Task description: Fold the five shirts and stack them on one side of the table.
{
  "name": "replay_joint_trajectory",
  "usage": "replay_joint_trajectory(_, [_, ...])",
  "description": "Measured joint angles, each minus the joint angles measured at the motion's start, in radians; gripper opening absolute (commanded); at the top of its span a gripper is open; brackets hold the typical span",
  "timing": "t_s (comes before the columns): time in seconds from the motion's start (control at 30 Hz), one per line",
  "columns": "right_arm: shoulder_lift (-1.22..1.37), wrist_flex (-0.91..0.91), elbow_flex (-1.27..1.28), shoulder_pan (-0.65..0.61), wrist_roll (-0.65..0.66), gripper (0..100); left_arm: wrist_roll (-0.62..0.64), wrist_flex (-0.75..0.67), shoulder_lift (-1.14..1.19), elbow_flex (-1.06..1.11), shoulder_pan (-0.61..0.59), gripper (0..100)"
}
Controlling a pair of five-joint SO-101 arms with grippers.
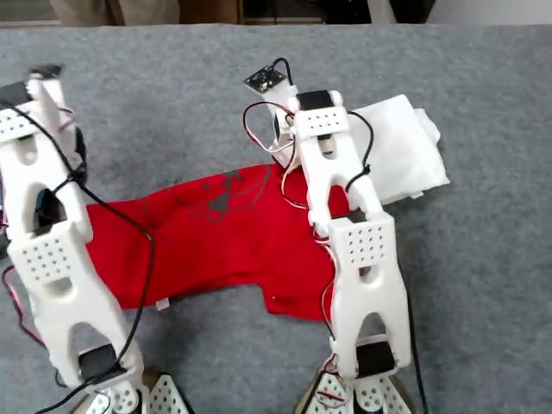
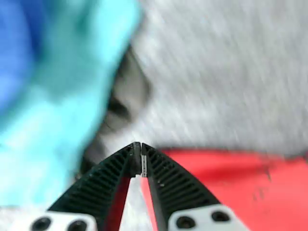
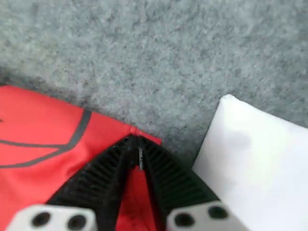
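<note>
Here the right gripper (image 3: 136, 144) pinches the red shirt (image 1: 207, 233), fingers closed. The left gripper (image 2: 138, 154) is closed too. A white shirt (image 1: 401, 155) lies at two o'clock.

You have the red shirt (image 1: 198, 233) spread flat on the table (image 1: 483, 293), nearer its near edge; the folded white shirt (image 1: 401, 155) lies just beside it, toward the right edge.

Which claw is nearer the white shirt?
Right. The right claw sits at the red shirt's corner, just beside the white shirt. The left claw is at the red shirt's far end, by a teal cloth.
</note>
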Motion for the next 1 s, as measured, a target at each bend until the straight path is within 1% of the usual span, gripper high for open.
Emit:
replay_joint_trajectory(0.03, [0.0, 0.0, 0.0, 0.0, 0.0, 0.2, -0.005, -0.021, -0.052, 0.103, 0.008, 2])
replay_joint_trajectory(0.13, [0.0, 0.0, 0.0, 0.0, 0.0, 0.2, -0.023, -0.146, -0.204, 0.394, 0.009, 2])
replay_joint_trajectory(0.23, [0.0, 0.0, 0.0, 0.0, 0.0, 0.2, -0.069, -0.304, -0.35, 0.694, 0.006, 2])
replay_joint_trajectory(0.33, [0.0, 0.0, 0.0, 0.0, 0.0, 0.2, -0.072, -0.486, -0.457, 0.961, 0.0, 2])
replay_joint_trajectory(0.4, [0.0, 0.0, 0.0, 0.0, 0.0, 0.2, -0.049, -0.6, -0.489, 1.076, -0.017, 2])
replay_joint_trajectory(0.5, [0.0, 0.0, 0.0, 0.0, 0.0, 0.2, -0.028, -0.66, -0.514, 1.123, -0.023, 2])
replay_joint_trajectory(0.7, [0.0, 0.0, 0.0, 0.0, 0.0, 0.2, -0.018, -0.766, -0.493, 1.129, -0.026, 2])
replay_joint_trajectory(0.77, [0.0, 0.0, 0.0, 0.0, 0.0, 0.2, -0.018, -0.772, -0.488, 1.128, -0.028, 2])
replay_joint_trajectory(0.87, [0.0, 0.0, 0.0, 0.0, 0.0, 0.2, -0.018, -0.74, -0.485, 1.1, -0.028, 2])
replay_joint_trajectory(1.0, [0.0, 0.0, 0.0, 0.0, 0.0, 0.2, -0.02, -0.595, -0.473, 0.993, -0.028, 2])
